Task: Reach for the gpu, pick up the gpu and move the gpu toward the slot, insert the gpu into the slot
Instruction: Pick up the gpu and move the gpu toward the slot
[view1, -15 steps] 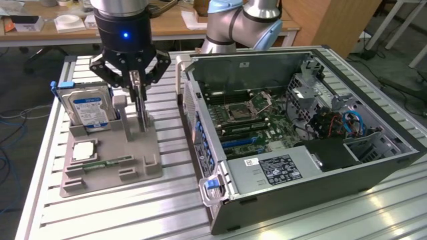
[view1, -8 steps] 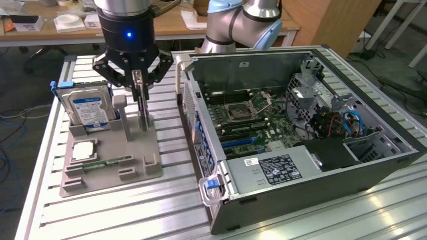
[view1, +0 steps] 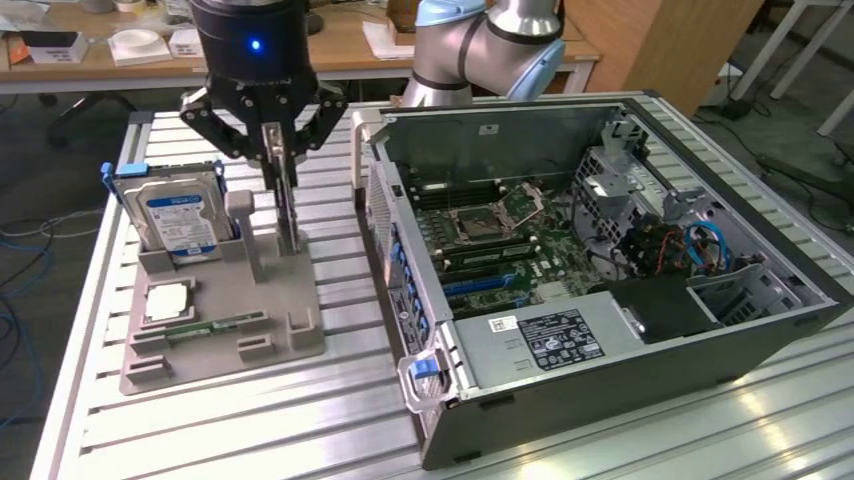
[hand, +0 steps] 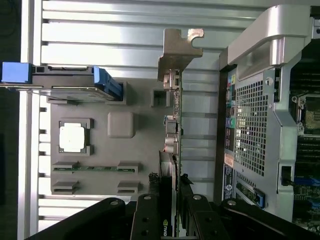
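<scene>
Dark thin gpu (view1: 284, 205) hangs on edge above the grey holder (view1: 267, 345) with its long axis level. Its pale bracket (hand: 176, 52) is at the end away from the fingers, and the lower edge is above the holder, so it's lifted clear. The gripper (view1: 275, 150) is straight above the holder, jaws narrow and pinching the card's upper part across its flat faces, so it's holding the gpu. The holder carries a silver hard drive (view1: 174, 215) upright on its exterior-view-left side, a square processor chip (view1: 171, 300) in a recess, and a green memory stick (view1: 220, 325) lying flat beside the chip. An open computer case (view1: 601, 350) sits just beside the holder on the exterior view's right, with a motherboard (view1: 494, 230) inside. The blue card slots (view1: 478, 287) lie sideways from the held card.
</scene>
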